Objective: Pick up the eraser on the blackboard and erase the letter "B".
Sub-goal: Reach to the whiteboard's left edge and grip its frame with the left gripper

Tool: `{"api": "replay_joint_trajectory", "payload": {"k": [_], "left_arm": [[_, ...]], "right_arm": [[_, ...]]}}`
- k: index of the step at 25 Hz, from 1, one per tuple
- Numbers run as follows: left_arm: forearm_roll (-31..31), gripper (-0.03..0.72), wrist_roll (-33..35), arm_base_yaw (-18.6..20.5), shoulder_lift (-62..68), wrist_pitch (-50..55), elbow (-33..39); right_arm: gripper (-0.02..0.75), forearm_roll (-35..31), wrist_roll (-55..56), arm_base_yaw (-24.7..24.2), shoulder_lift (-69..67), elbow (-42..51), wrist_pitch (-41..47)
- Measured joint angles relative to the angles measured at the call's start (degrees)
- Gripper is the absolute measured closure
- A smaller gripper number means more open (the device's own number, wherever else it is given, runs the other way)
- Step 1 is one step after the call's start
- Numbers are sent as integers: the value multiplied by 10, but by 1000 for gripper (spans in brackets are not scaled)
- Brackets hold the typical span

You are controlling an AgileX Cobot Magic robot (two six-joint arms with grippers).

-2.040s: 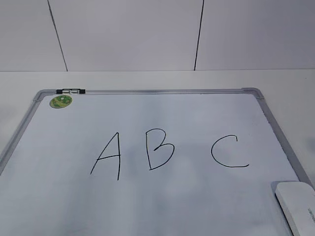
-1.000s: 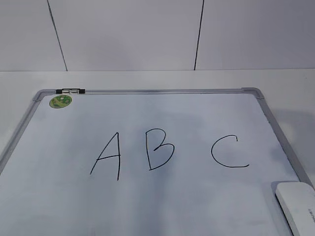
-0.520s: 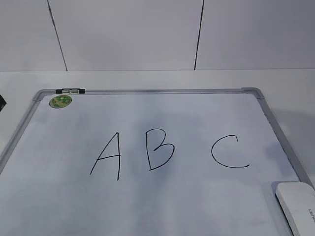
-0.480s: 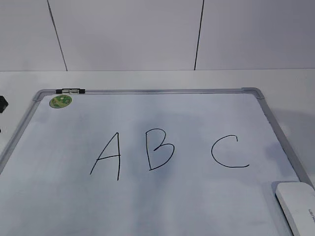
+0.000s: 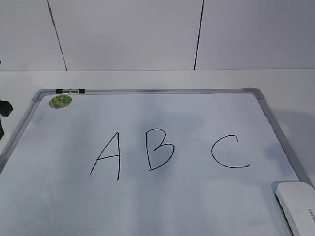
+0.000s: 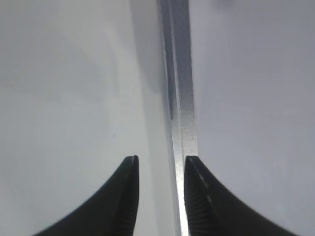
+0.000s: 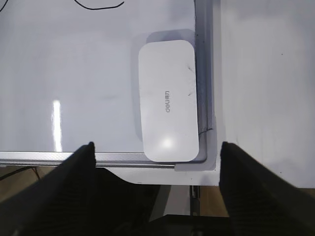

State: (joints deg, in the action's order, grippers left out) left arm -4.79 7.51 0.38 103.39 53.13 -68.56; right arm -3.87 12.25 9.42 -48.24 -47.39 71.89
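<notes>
The blackboard (image 5: 39, 162) is a white board with a grey frame, lying flat, with black "A", "B" and "C" written on it. The letter "B" (image 5: 158, 149) is whole, in the middle. The white eraser (image 5: 298, 206) lies at the board's near right corner; it also shows in the right wrist view (image 7: 167, 101). My right gripper (image 7: 156, 146) is open wide, above the eraser's near end and not touching it. My left gripper (image 6: 160, 164) is open and empty over the board's left frame edge (image 6: 179, 98); a black part of it (image 5: 5, 109) shows at the left edge.
A round green magnet (image 5: 60, 101) and a small black clip (image 5: 70, 91) sit at the board's far left corner. The letter "C" (image 5: 227, 152) lies between the "B" and the eraser. The white table edge (image 7: 162, 172) is just beyond the board's corner frame (image 7: 204, 73).
A black part of my left gripper has come into the exterior view at the left edge and moved further in. The board, the letters and the eraser have not moved.
</notes>
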Motion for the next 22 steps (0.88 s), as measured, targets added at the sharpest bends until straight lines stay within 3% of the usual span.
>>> {"api": "replay_joint_trajectory", "payload": {"k": [22], "left_arm": [[-24,449,25,0,49,0,-17]], "right_arm": [[153,0,-1,0,0,0,0]]}}
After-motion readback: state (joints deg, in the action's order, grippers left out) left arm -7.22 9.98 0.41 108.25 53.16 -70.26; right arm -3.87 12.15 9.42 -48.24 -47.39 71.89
